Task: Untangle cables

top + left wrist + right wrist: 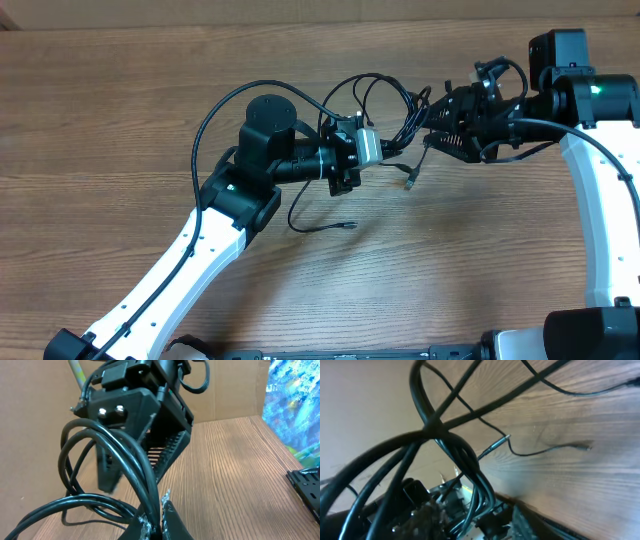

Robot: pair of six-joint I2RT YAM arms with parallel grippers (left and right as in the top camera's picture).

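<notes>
Several cables (412, 108) tangled upper centre overhead, over the bench (120, 120). Left fingers (175, 527) pinch the bundle; right fingers (167, 452): can't tell.

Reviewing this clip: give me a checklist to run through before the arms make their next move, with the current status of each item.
1. Left gripper shut on the thin black cables: ok.
2. Right gripper gripping the same bundle: cannot tell; strands run past its fingers.
3. Tangle cleared: not ok; strands cross and bunch at one point.
4. Silver-tipped plug end free of the loops: ok; it sits apart from them in the overhead view.
5. Grippers not touching each other: ok; overhead shows a gap, bridged only by cable.
</notes>
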